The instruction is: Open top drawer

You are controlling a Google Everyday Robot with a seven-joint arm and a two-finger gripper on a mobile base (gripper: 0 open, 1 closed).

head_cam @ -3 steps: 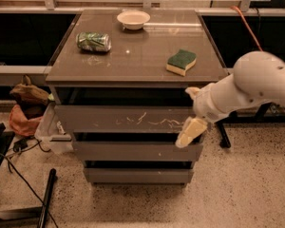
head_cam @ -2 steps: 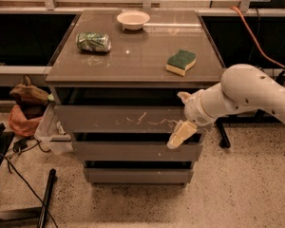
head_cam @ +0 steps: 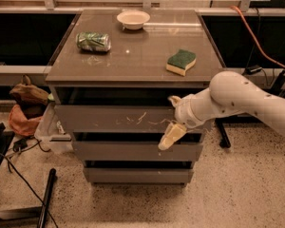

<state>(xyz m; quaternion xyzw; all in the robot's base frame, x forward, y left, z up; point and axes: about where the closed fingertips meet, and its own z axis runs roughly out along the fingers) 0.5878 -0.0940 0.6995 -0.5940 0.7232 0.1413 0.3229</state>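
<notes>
3 drawers stack in a grey-brown cabinet that we see from above and in front. The top drawer is the tallest, just under the cabinet's flat top, with a dark gap above its upper edge. Its handleless front has whitish scratches near the middle. Below it sit 2 narrower drawers, the middle drawer and the bottom drawer.

A white robot arm reaches in from the right. Its gripper is at the right part of the top drawer's front, with its 2 cream fingers spread wide. 1 fingertip is at the drawer's upper edge, while the other points down and left past its lower edge, over the middle drawer. We see nothing held between them.

On the cabinet top we see 3 things: a small pale bowl at the back, a crushed green can lying on its side to the left, and a green and yellow sponge to the right.

A brown bag rests on the speckled floor left of the cabinet.
</notes>
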